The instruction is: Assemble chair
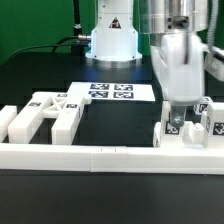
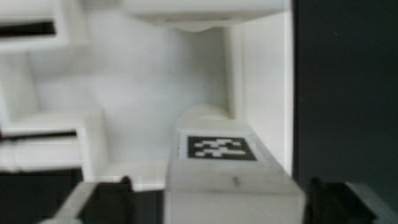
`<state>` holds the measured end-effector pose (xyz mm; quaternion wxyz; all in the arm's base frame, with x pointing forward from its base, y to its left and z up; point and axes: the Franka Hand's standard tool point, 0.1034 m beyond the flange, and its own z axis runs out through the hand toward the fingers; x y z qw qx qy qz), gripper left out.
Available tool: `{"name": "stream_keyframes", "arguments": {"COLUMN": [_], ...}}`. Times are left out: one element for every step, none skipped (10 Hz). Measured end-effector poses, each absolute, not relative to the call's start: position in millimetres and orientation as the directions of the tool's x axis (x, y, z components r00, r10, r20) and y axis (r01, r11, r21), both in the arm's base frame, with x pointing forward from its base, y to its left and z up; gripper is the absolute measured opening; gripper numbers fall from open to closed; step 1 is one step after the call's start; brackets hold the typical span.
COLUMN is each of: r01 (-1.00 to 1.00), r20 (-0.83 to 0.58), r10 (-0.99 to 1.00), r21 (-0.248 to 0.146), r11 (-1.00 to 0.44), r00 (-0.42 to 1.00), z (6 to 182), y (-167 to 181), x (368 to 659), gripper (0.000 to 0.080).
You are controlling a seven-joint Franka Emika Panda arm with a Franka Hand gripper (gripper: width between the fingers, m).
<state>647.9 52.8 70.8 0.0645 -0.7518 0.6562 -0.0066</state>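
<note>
My gripper (image 1: 177, 112) hangs low over some small white plastic chair blocks with black-and-white tags (image 1: 161, 136) at four o'clock in the exterior view. I cannot tell if it pinches one. Other white tagged chair pieces (image 1: 45, 115) lie at eight o'clock. I think most building is left.

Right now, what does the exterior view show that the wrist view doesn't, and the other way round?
Only the exterior view: the robot base, the marker board, loose chair parts at the exterior view's left, and the border rail in front. Only the wrist view: one tag, its pattern seen close up. Both: the gripper and the white chair part just below it.
</note>
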Motion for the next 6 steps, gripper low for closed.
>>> {"name": "stream_keyframes", "arguments": {"r01": [-0.942,-0.876,-0.836,-0.802,-0.766,-0.735], "r20": [-0.059,-0.047,-0.042,-0.033,-0.026,-0.020], "r10": [-0.944,-0.878,-0.838,-0.805,-0.769,-0.739], "r21": [-0.115,-0.120,-0.120,-0.123,-0.124,-0.125], "r11": [-0.316,-0.468,-0.536,-0.584,-0.631,-0.667], "r00": [0.324,0.475,0.544,0.592,0.639,0.674], "z": [72.0,70.6,68.5,68.8,68.5,68.5], "y": [53.8,57.0,59.9,57.8,57.3,57.3], "x": [648.7,646.6,644.1,644.6,644.5,644.5], "gripper": [0.0600,0.0600,0.0639,0.0647,0.0647,0.0649]}}
